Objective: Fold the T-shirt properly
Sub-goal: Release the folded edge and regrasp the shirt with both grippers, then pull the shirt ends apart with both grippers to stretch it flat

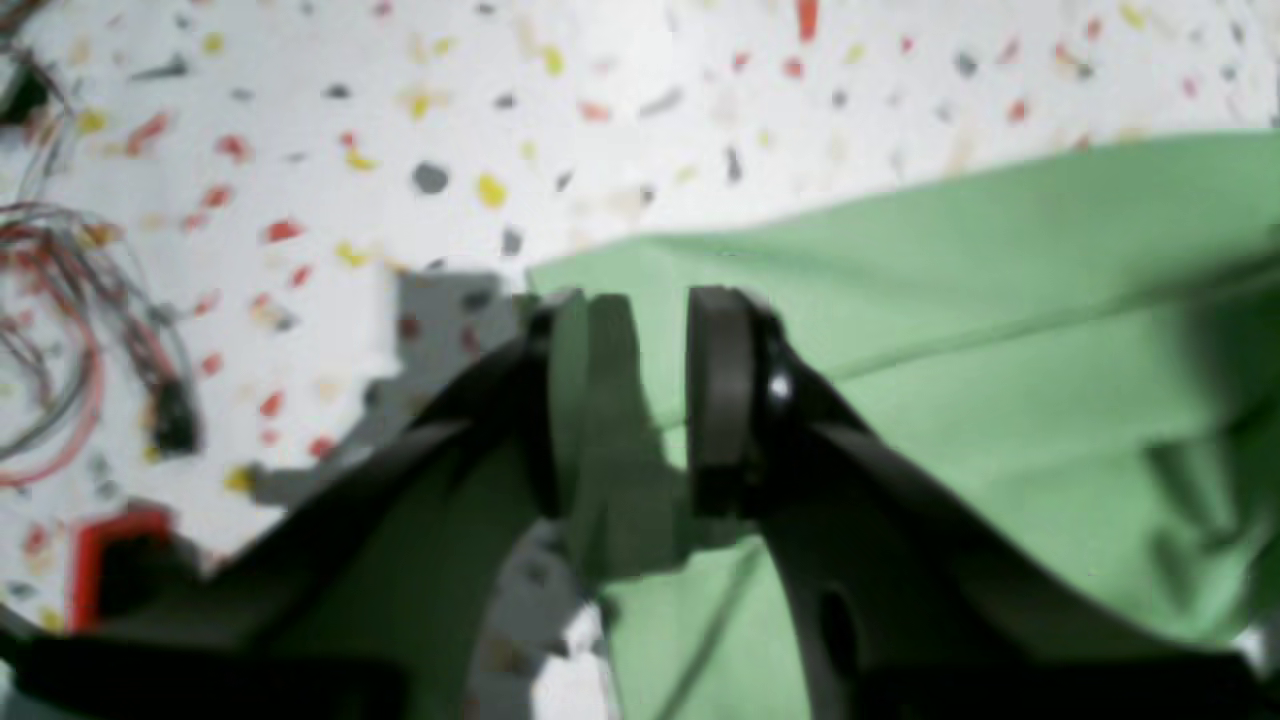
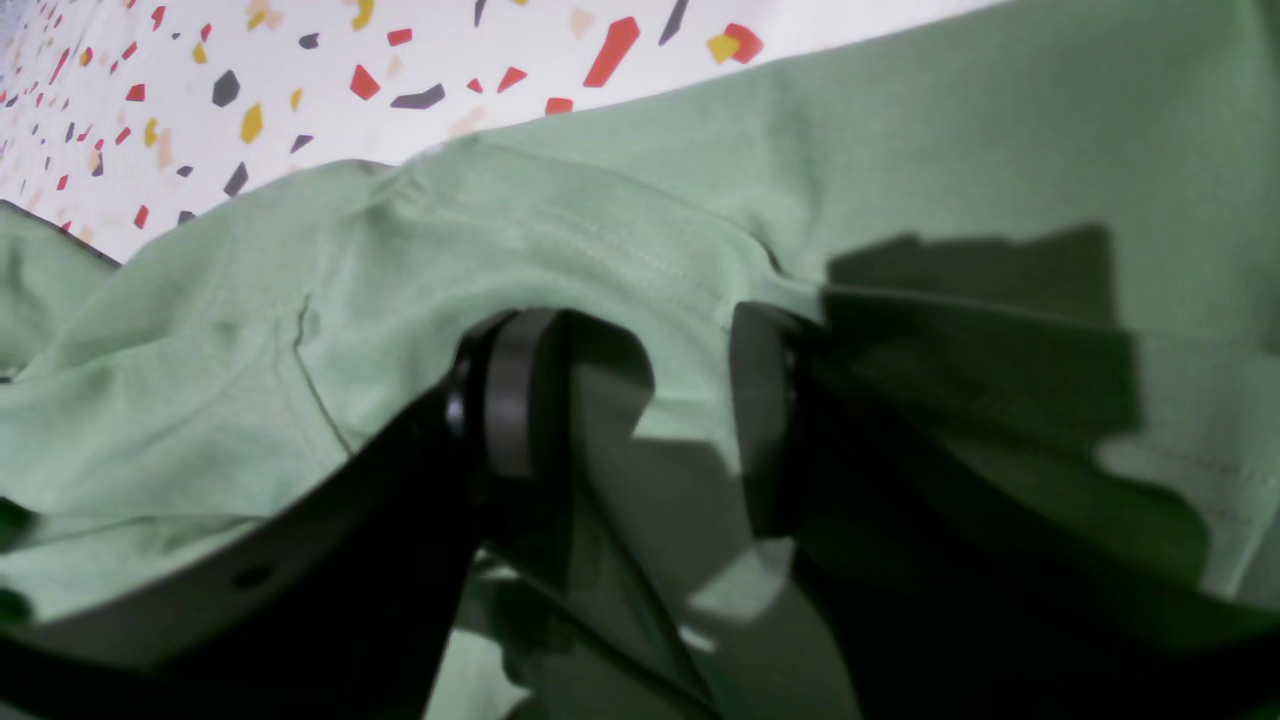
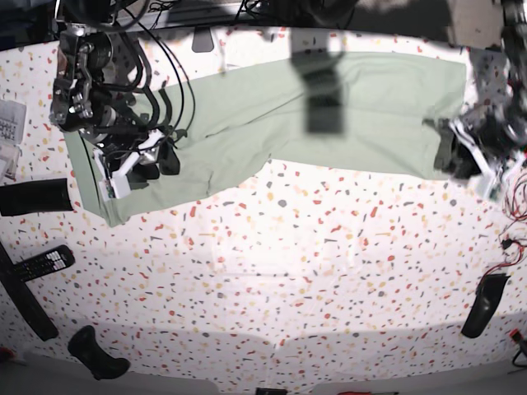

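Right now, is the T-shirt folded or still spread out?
Mostly spread: the T-shirt lies across the far table as one wide sheet. No finished fold shows; only its ends are bunched at both arms.

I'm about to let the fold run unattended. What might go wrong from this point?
The left gripper pinches only the T-shirt near a corner, so the cloth may slip out. The right gripper holds bunched fabric, which may fold in a crease. Loose wires lie near the left arm and might snag.

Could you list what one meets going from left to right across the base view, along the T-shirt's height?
Right claw → T-shirt → left claw.
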